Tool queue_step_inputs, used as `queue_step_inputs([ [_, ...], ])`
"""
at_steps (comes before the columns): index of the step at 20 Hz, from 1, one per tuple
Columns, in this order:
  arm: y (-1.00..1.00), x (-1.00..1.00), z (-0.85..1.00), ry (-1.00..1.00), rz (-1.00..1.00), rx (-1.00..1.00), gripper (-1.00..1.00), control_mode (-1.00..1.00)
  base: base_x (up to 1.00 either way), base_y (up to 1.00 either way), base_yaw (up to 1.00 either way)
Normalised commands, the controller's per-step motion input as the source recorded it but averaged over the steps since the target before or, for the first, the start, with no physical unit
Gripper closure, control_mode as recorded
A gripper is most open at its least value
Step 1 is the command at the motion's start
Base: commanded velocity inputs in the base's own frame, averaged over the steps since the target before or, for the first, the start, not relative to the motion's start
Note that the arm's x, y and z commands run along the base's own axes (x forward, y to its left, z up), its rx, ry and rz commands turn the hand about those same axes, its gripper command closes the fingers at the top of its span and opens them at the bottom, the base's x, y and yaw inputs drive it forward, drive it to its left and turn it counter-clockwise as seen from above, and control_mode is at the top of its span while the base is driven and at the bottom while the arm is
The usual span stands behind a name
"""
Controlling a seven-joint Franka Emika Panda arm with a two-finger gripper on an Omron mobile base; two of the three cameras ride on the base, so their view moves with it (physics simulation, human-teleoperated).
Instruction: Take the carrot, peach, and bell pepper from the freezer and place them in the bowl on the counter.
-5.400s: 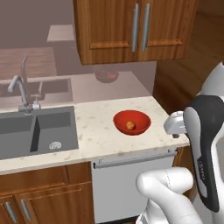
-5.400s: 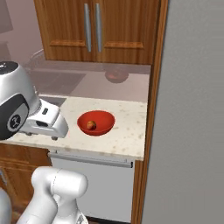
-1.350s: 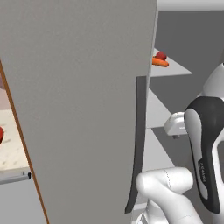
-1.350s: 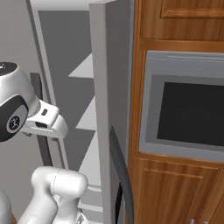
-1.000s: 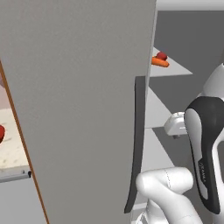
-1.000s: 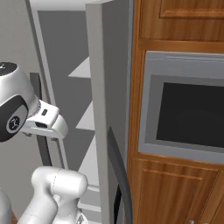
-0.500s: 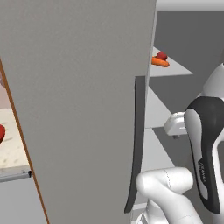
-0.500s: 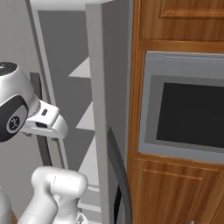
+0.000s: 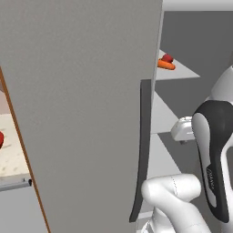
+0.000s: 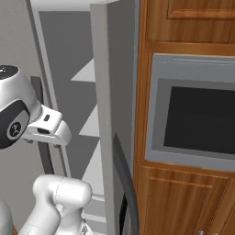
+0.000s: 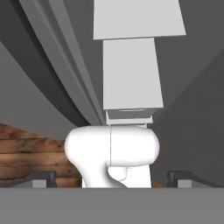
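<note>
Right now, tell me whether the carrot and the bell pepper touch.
Cannot tell. In the left base view the bell pepper sits right behind the carrot on a freezer shelf; they overlap, hiding any gap.

The base has driven away from the sink and now faces the open freezer (image 9: 82, 91). Of the red bowl (image 9: 1, 138), once central on the tabletop (image 9: 11, 150), a sliver remains left of the freezer door. Over the last second, nothing shifts.

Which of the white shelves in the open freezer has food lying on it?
The top shelf in the left base view. The carrot lies on it with a small red fruit just behind; the lower shelves there look bare.
</note>
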Motion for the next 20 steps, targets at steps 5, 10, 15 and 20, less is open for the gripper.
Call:
queue_step_inputs([
  [5,0.00,0.00,0.00,0.00,0.00,0.00,-1.00,1.00,0.30,-0.26,-0.10],
  [10,0.00,0.00,0.00,0.00,0.00,0.00,-1.00,1.00,0.28,-0.23,-0.03],
  [15,-0.13,0.03,0.00,0.00,0.00,0.00,-1.00,-1.00,0.16,-0.13,0.00],
  [20,-0.46,0.00,0.03,-0.06,0.00,0.00,-1.00,-1.00,0.00,0.00,0.00],
])
